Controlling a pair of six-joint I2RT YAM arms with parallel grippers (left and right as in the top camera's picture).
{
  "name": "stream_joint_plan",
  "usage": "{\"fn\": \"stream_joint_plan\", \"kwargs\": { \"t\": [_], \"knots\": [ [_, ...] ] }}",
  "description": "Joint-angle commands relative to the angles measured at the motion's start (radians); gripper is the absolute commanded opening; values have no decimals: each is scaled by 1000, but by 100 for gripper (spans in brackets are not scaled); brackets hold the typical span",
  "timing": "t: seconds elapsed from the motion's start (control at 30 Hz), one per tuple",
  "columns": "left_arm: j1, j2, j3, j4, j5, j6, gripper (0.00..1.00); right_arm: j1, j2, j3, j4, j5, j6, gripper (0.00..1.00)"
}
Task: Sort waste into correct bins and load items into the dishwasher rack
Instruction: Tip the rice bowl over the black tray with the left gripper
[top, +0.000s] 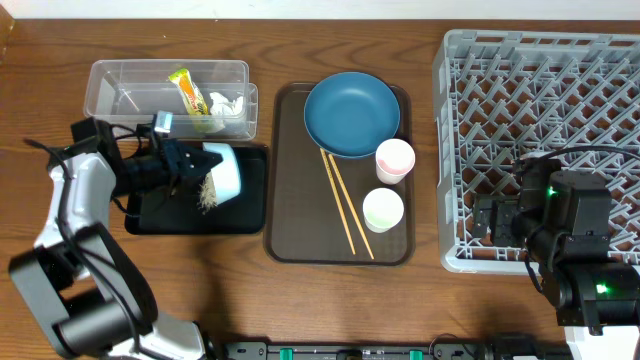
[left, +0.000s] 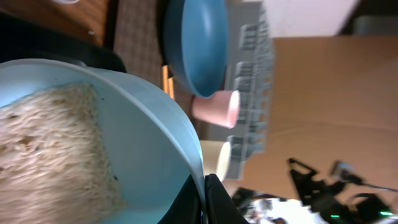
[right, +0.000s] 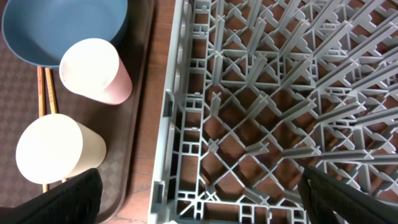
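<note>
- light blue bowl (left: 143, 124) fills the left wrist lens, tipped on its side, white rice grains (left: 56, 149) clinging inside.
- left gripper (top: 200, 163) clamped tight on the bowl's rim; bowl hangs over the black tray (top: 160, 215), rice just spilling from its mouth, tray floor still bare.
- wooden table (top: 300, 30), brown grain, carries everything; room beyond it too blurred to read.
- brown serving tray (top: 290, 220) at table centre, between the black tray and the dishwasher rack (top: 540, 80).
- on the serving tray: dark blue plate (top: 350, 115) at the far end, pinkish cup (top: 394, 160) touching the plate's edge, greenish cup (top: 383, 210) just nearer, both upright; chopsticks (top: 345, 205) lie slantwise beside the cups.
- right gripper (right: 202, 202) spread wide, nothing in it, above the rack's near corner on the serving-tray side.
- clear tub (top: 110, 85) behind the black tray holds the snack wrapper (top: 188, 92) and crumpled tissue (top: 225, 103).
</note>
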Motion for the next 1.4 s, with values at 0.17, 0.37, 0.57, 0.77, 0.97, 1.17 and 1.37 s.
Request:
{"fn": "stream_joint_plan", "kwargs": {
  "t": [0.17, 0.37, 0.57, 0.77, 0.97, 1.17, 1.37],
  "knots": [
    [75, 156, -5, -49, 304, 30, 6, 5, -5, 21, 0, -6, 9, 99],
    [111, 201, -6, -86, 304, 1, 6, 5, -5, 21, -1, -6, 9, 99],
    [126, 201, -6, -134, 305, -8, 6, 5, -5, 21, 0, -6, 9, 99],
    [126, 201, -6, -113, 301, 21, 6, 5, -5, 21, -1, -6, 9, 99],
    [125, 194, -4, -130, 304, -14, 6, 5, -5, 21, -4, -7, 9, 99],
    [132, 187, -4, -85, 306, 33, 6, 5, -5, 21, -5, -7, 9, 99],
    [133, 183, -3, -81, 303, 12, 6, 5, -5, 21, -4, -6, 9, 99]
  ]
}}
